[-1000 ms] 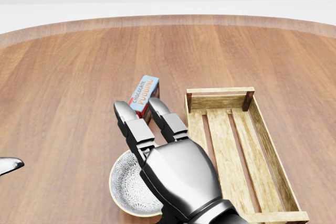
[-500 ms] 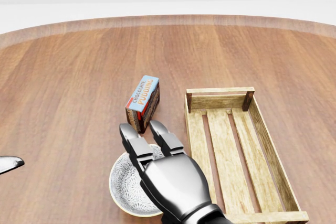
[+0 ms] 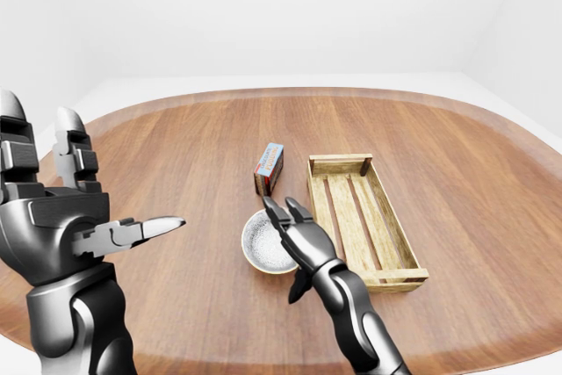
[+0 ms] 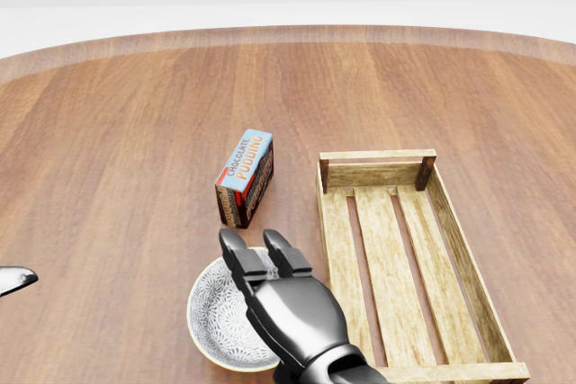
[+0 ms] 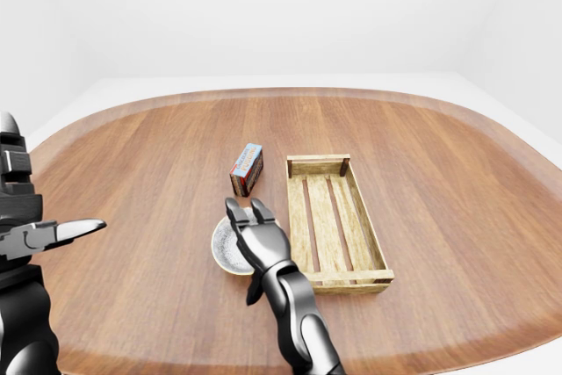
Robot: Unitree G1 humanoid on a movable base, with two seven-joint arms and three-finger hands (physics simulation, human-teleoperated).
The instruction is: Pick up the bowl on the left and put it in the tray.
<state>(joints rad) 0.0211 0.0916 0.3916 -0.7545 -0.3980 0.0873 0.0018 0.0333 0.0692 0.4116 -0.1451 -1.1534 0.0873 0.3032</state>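
A large rounded wooden table is seen under even, soft light; it is surrounded by a pale floor and plain white walls.

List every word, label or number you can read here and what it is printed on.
"CHOCOLATE PUDDING": on the top face of the pudding box, read in the head view.
Side face of the same box: there is print, but it is too blurred to read.
On the bowl and the tray: no text; the bowl shows only a pattern.
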